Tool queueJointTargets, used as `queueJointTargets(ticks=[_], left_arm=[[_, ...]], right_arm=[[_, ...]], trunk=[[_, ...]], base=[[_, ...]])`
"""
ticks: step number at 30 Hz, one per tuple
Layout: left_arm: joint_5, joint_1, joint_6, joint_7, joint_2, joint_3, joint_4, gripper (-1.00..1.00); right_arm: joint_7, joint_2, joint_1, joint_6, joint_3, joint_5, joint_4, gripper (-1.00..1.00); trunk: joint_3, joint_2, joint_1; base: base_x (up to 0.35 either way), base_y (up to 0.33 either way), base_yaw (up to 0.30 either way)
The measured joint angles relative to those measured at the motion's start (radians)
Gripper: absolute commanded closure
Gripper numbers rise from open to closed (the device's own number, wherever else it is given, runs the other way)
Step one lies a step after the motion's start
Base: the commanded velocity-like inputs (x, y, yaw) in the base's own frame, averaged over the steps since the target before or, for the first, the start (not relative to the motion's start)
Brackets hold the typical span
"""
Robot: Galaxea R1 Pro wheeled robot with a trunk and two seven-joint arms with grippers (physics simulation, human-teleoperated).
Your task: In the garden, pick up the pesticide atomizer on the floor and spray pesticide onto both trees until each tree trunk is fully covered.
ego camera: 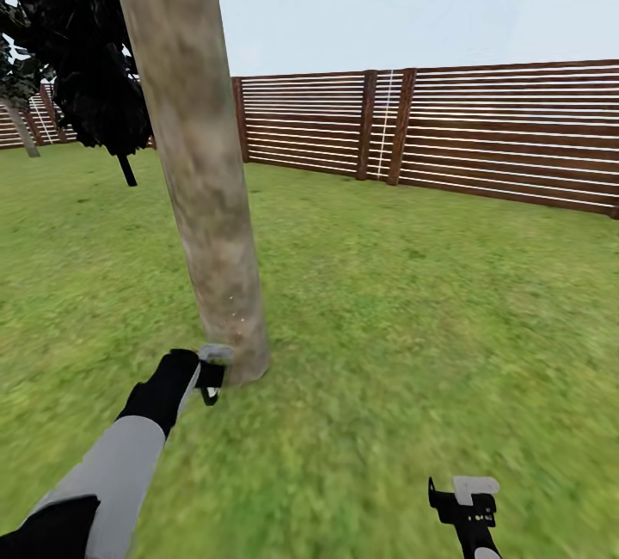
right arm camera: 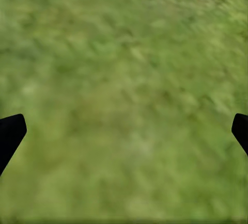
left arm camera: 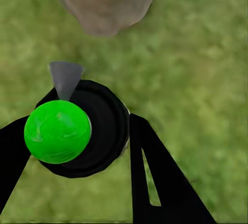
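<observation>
One tree's thick grey-tan trunk (ego camera: 202,155) rises from the grass (ego camera: 387,327) just ahead of me on the left. My left gripper (ego camera: 206,376) hangs low, right beside the trunk's foot, shut on the pesticide atomizer (ego camera: 215,356). In the left wrist view the atomizer (left arm camera: 77,131) is a round black body with a bright green cap. It sits between the black fingers (left arm camera: 155,172), and its grey nozzle (left arm camera: 65,77) points toward the trunk base (left arm camera: 103,2). My right gripper (ego camera: 464,494) hovers over bare grass at the lower right. It is open (right arm camera: 124,131), with nothing between the fingers.
A brown slatted fence (ego camera: 430,125) closes the lawn behind and to the right. A near-black conifer (ego camera: 86,52) stands behind the trunk on the left. Far left, by the fence, a thin leaning trunk (ego camera: 21,131) shows. Open grass spreads to the right.
</observation>
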Motion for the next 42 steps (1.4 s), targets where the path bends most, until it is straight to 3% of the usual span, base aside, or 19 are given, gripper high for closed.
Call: queueJointTargets(ticks=[2, 3, 5, 8, 9, 12, 13, 14, 16, 24, 27, 29, 32, 35, 38, 41, 42], left_arm=[[0.0, -0.001, 0.01, 0.0, 0.06, 0.003, 0.005, 1.0], [0.007, -0.001, 0.032, -0.001, 0.076, 0.002, 0.008, 1.0], [0.019, -0.003, 0.101, -0.002, 0.068, -0.003, 0.003, 1.0], [0.024, -0.053, 0.149, 0.0, 0.012, -0.008, -0.001, 1.0], [0.017, -0.07, 0.152, 0.001, 0.007, -0.008, -0.001, 1.0], [0.005, -0.096, 0.164, 0.004, 0.021, 0.0, -0.003, 1.0], [0.017, -0.102, 0.172, 0.003, 0.062, 0.001, -0.004, 1.0], [-0.013, -0.1, 0.174, 0.003, 0.099, 0.001, -0.003, 1.0], [0.012, -0.091, 0.178, 0.002, 0.112, -0.006, -0.004, 1.0], [0.017, -0.108, 0.179, 0.0, 0.036, -0.009, -0.018, 1.0], [0.011, -0.112, 0.183, -0.001, 0.037, -0.009, -0.058, 1.0], [0.008, -0.115, 0.233, -0.002, 0.051, -0.009, -0.102, 1.0], [0.014, -0.114, 0.267, -0.004, 0.05, -0.01, -0.137, 1.0], [0.025, -0.114, 0.274, -0.012, 0.014, -0.049, -0.145, 1.0], [0.027, -0.124, 0.278, -0.059, -0.021, -0.09, -0.166, 1.0], [0.004, -0.143, 0.293, -0.074, 0.01, -0.093, -0.178, 1.0], [0.003, -0.146, 0.294, -0.074, 0.037, -0.089, -0.178, 1.0]], right_arm=[[0.0, 0.0, 0.0, 0.0, 0.0, 0.0, 0.0, -1.0], [0.0, 0.0, 0.0, 0.0, 0.0, 0.0, 0.0, -1.0], [0.0, 0.0, 0.0, 0.0, -0.001, 0.0, 0.0, -1.0], [0.0, 0.0, 0.0, 0.0, 0.0, 0.0, 0.0, -1.0], [0.0, 0.0, 0.0, 0.0, -0.001, 0.0, 0.0, -1.0], [0.0, 0.0, 0.0, 0.0, -0.001, 0.0, 0.0, -1.0], [0.0, 0.0, 0.0, 0.0, -0.001, 0.0, 0.0, -1.0], [0.0, 0.0, 0.0, 0.0, -0.001, 0.0, 0.0, -1.0], [-0.001, 0.0, 0.0, 0.0, -0.001, 0.0, -0.001, -1.0], [0.0, 0.0, 0.0, 0.0, -0.001, 0.0, 0.0, -1.0], [0.0, -0.001, 0.0, 0.0, -0.001, 0.0, 0.0, -1.0], [0.0, -0.001, 0.0, 0.0, -0.001, 0.0, 0.0, -1.0], [0.0, -0.001, 0.0, 0.0, -0.001, 0.001, 0.0, -1.0], [0.0, -0.002, 0.0, 0.0, -0.001, 0.001, 0.0, -1.0], [0.0, -0.002, 0.0, 0.0, -0.001, 0.001, 0.0, -1.0], [0.0, -0.002, 0.0, 0.0, -0.001, 0.002, 0.0, -1.0], [0.0, -0.002, 0.0, 0.0, -0.001, 0.002, 0.0, -1.0]], trunk=[[0.0, 0.0, 0.0], [0.0, 0.0, 0.0], [0.0, 0.0, 0.0], [0.0, 0.0, 0.0], [0.0, 0.0, 0.0], [0.0, 0.0, 0.0], [0.0, 0.0, 0.0], [0.0, 0.0, 0.0], [0.0, 0.0, 0.0], [0.0, 0.0, 0.0], [0.0, 0.0, 0.0], [0.0, 0.0, 0.0], [0.0, 0.0, 0.0], [0.0, 0.0, 0.0], [0.0, 0.0, 0.0], [0.0, 0.0, 0.0], [0.0, 0.0, 0.0]], base=[[0.0, 0.0, 0.0], [0.0, 0.0, 0.0], [0.0, 0.0, 0.0], [0.0, 0.0, 0.0], [0.0, 0.0, 0.0], [0.0, 0.0, 0.006], [0.0, 0.0, 0.144], [0.0, 0.0, 0.208], [0.054, 0.0, 0.251], [0.231, 0.0, 0.056], [0.017, 0.0, 0.0], [0.002, 0.0, 0.0], [0.0, 0.0, 0.0], [0.0, 0.0, 0.0], [0.0, 0.0, 0.0], [0.0, 0.0, 0.0], [0.0, 0.0, 0.0]])
